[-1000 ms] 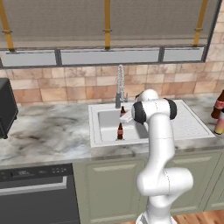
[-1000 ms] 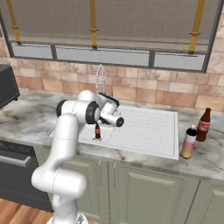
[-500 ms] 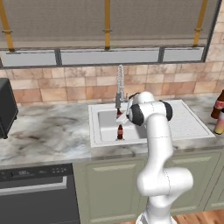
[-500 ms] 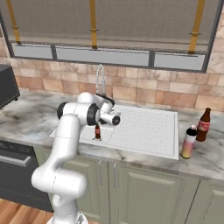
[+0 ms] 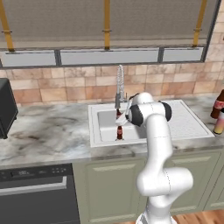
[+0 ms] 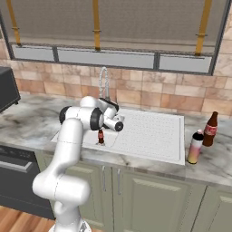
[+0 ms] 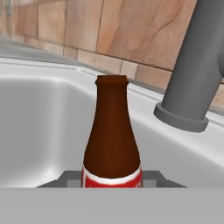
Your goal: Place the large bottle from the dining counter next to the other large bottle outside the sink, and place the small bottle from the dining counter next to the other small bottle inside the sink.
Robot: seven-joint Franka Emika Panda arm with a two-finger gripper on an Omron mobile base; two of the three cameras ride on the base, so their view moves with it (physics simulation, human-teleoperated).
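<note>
Brown glass of the small bottle (image 7: 111,140), clamped in the tool (image 7: 111,181) low over the sink (image 5: 103,120) beside the tap (image 7: 197,74), could knock the other small bottle (image 5: 119,132) standing there and topple it.

White glossy arm (image 5: 158,144), rounded tubular links, bulbous lower joint housing. Dark grey-black rings at joints, black band at wrist. Smooth casing, cables and screws not discernible. Grey finger pads (image 7: 151,177) blocky.
</note>
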